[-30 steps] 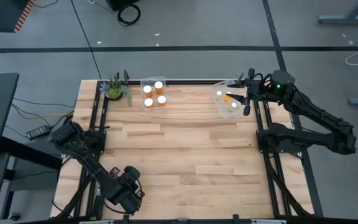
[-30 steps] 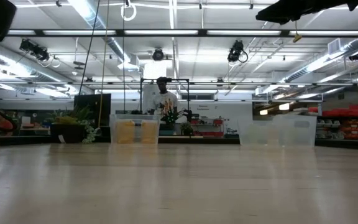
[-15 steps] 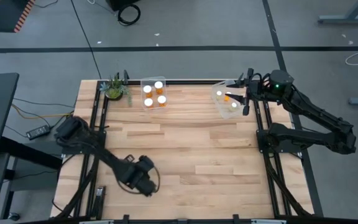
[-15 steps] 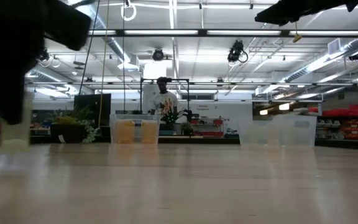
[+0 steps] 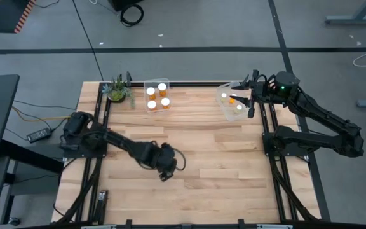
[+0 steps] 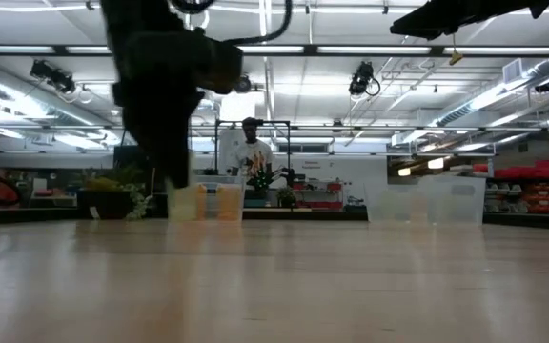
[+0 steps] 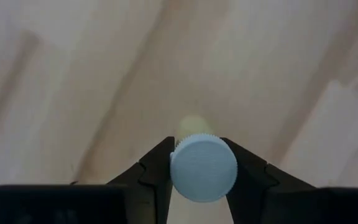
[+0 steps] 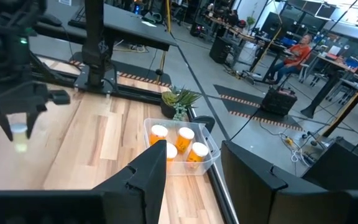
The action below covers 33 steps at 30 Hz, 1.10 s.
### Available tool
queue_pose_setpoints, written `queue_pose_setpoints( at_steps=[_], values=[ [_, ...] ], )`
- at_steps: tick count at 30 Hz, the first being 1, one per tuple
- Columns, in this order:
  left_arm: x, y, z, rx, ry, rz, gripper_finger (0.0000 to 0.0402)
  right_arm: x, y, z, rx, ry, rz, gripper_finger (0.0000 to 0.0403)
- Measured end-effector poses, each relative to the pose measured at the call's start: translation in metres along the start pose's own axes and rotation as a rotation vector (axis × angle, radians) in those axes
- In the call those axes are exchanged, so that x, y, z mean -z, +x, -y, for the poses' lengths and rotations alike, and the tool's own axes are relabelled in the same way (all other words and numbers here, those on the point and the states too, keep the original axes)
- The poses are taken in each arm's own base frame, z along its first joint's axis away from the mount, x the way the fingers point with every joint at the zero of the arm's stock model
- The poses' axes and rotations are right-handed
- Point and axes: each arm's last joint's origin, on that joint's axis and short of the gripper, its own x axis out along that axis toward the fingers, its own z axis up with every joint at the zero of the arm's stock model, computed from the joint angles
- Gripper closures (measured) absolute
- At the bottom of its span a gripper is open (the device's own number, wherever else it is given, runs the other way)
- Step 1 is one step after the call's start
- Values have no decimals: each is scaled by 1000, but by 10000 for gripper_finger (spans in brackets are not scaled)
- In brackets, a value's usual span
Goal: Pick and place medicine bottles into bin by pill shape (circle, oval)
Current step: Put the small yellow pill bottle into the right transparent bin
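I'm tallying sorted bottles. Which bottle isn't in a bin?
The bottle clamped in the left gripper over mid-table; the others sit in the two bins.

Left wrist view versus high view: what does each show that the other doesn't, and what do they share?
Only the left wrist view shows the left gripper shut on a bottle, clamped at its ribbed white cap. Only the high view shows the two bins, the plant and the right gripper at the far right bin. Both share the left gripper over bare wooden table.
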Motion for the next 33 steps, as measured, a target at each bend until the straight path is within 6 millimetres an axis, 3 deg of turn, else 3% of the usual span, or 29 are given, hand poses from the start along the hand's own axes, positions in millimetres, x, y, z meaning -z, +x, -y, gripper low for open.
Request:
queue_pose_setpoints(
  at_steps=[18,26,33],
  values=[
    [-82,13,-59,47,90,269,280,0,0,0,0,-7,0,242],
    [-107,14,-86,26,124,381,275,0,0,0,0,-7,0,242],
    [-125,36,-100,85,90,429,281,0,0,0,0,-8,0,242]
  ],
)
